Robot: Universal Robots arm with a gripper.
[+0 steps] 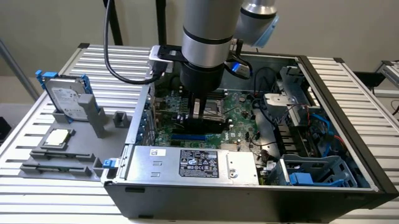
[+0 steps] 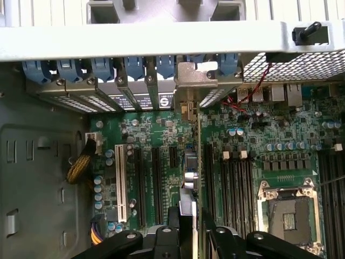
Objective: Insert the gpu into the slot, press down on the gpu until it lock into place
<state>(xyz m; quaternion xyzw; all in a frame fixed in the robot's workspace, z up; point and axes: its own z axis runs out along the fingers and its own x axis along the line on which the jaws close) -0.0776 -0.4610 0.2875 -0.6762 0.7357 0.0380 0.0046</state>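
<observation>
Hand (image 1: pixel 201 113) clamps the gpu (image 1: pixel 210 125) upright inside the case (image 1: pixel 249 201) on a slatted table (image 1: pixel 124 60)

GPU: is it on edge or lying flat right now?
On edge: the gpu shows as a thin green line, clamped in the gripper.

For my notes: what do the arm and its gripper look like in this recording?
The arm is a thick silver-grey tube with a light-blue joint cap and a black wrist section. A black cable loops beside it. The gripper is black, with jointed linkage fingers pinned by round silver fasteners.
</observation>
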